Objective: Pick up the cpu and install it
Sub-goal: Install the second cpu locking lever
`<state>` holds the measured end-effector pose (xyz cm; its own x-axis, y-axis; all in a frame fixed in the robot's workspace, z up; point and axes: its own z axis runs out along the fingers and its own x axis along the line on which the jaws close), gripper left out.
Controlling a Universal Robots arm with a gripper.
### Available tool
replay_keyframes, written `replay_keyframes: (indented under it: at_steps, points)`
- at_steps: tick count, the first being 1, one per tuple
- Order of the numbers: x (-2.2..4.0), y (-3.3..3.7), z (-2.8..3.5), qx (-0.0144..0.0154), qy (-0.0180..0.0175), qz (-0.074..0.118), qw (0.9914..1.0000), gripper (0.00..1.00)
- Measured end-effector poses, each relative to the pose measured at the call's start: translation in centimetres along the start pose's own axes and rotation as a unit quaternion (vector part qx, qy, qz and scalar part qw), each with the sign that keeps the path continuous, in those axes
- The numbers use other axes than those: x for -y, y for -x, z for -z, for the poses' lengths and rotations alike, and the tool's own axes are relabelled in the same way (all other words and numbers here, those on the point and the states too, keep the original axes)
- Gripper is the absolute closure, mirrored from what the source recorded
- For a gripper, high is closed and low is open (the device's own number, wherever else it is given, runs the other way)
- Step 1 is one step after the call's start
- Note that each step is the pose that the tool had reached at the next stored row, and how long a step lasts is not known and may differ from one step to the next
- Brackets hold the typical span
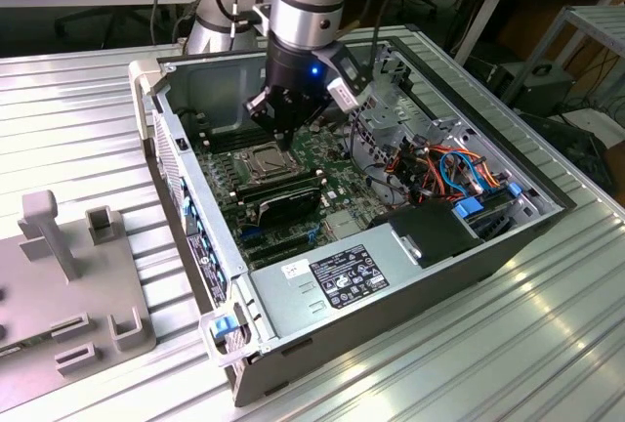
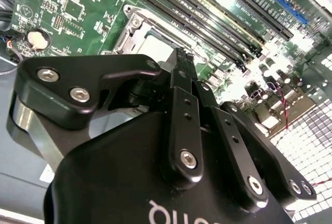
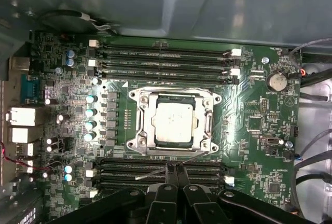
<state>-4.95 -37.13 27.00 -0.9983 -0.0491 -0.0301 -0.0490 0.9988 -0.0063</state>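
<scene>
A: Exterior view, left to right?
B: Grey fixture plate [image 1: 68,275] at about 8 o'clock, open computer case [image 1: 410,275] across the middle, gripper [image 1: 283,134] hanging over the motherboard [image 1: 293,197], around 11 o'clock from the power supply [image 1: 342,275]

A: Fingers?
B: Pressed together in both wrist views, tips meeting at gripper [image 3: 173,168], nothing between them

A: The cpu?
B: The cpu [image 3: 175,122] lies flat inside the socket frame [image 3: 139,123], silvery top up, at 12 o'clock from the fingertips in the first wrist view, memory slots [image 3: 161,55] beyond it; it peeks past the fingers [image 2: 179,79] as cpu [image 2: 155,47] in the second wrist view
</scene>
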Motion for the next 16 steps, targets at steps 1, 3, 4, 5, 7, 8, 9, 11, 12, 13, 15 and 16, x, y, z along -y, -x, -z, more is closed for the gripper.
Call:
replay_keyframes:
  at_steps: [1,3,4,5,7,8,9,11,12,13,15,16]
  points:
    - [0.13,-0.01,0.00,0.0000,0.0000,0.000,1.00000,0.89]
    - [0.43,-0.02,-0.01,0.0000,0.0000,0.001,1.00000,0.89]
    - [0.50,-0.04,-0.01,0.0001,0.0000,0.001,1.00000,0.89]
    - [0.65,-0.10,-0.04,0.0004,0.0001,0.002,1.00000,0.89]
    - [0.81,-0.25,-0.19,0.0012,0.0002,0.003,0.99999,0.89]
    - [0.85,-0.35,-0.29,0.0016,0.0001,0.004,0.99999,0.89]
    - [0.90,-0.47,-0.40,0.0020,0.0001,0.005,0.99999,0.89]
    - [0.95,-0.72,-0.59,0.0027,0.0001,0.006,0.99998,0.89]
    - [0.95,-0.87,-0.70,0.0030,0.0002,0.006,0.99997,0.89]
    - [0.95,-1.07,-0.81,0.0031,0.0001,0.007,0.99997,0.89]
    - [0.94,-1.44,-1.06,0.0035,0.0001,0.008,0.99996,0.89]
    - [0.93,-1.57,-1.17,0.0036,0.0001,0.009,0.99996,0.89]
